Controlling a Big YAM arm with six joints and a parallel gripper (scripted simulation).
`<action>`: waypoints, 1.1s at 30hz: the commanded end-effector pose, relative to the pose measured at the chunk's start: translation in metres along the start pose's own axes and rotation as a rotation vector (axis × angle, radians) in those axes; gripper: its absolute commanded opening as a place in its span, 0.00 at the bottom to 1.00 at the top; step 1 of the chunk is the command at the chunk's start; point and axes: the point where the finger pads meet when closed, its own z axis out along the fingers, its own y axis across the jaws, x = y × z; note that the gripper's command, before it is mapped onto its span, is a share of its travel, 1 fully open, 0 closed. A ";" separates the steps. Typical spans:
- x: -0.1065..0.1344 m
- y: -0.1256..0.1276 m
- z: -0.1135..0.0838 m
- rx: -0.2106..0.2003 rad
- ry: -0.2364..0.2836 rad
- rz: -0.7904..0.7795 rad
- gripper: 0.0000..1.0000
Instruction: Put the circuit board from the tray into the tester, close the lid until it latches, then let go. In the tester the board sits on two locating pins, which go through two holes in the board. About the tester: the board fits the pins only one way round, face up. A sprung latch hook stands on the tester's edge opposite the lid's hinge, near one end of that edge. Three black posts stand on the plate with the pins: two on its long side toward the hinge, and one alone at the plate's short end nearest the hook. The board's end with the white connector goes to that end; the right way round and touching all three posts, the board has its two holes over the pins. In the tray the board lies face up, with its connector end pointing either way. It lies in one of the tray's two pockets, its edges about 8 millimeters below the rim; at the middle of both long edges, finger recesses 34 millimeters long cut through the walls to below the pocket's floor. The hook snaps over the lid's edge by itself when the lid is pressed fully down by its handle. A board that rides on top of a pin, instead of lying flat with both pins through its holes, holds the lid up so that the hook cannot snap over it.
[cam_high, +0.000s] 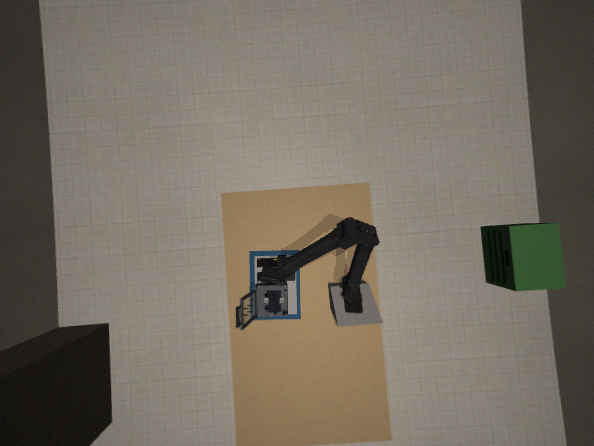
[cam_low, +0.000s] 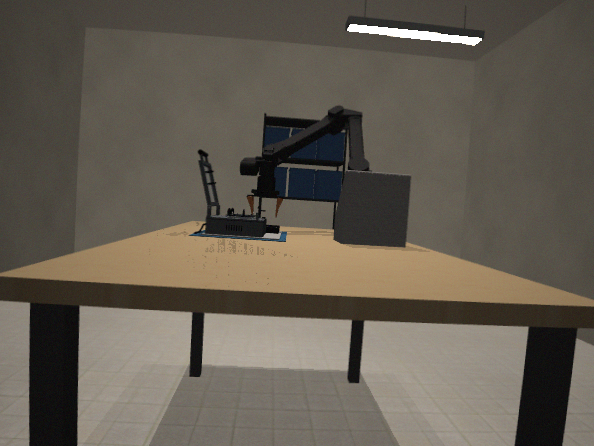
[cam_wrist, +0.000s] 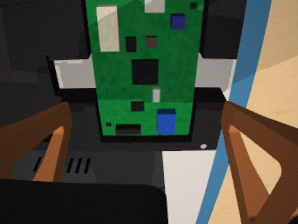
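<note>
The green circuit board (cam_wrist: 147, 66) lies face up in a pocket of the black tray (cam_wrist: 27, 50), with a white part (cam_wrist: 108, 28) near its far end in the wrist view. My gripper (cam_wrist: 146, 111) is open and empty. It hangs above the tray, with its orange fingers spread to either side of the board's near end. In the exterior view the fingertips (cam_low: 263, 204) stand a little above the tray, behind the tester (cam_low: 235, 226). The tester's lid (cam_low: 210, 182) stands upright, open. From above, the tester (cam_high: 272, 300) sits beside the tray (cam_high: 270, 264), and the arm hides much of the tray.
The tray and tester rest on a white mat with a blue border (cam_high: 299, 287). The arm's grey pedestal (cam_low: 372, 209) stands to the right on the table. A shelf with blue bins (cam_low: 305, 170) stands behind the table.
</note>
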 end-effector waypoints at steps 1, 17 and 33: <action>-0.003 0.007 -0.006 -0.021 -0.002 0.001 0.92; -0.006 0.014 -0.012 -0.039 -0.003 0.011 0.92; -0.006 0.014 -0.013 -0.040 -0.003 0.012 0.92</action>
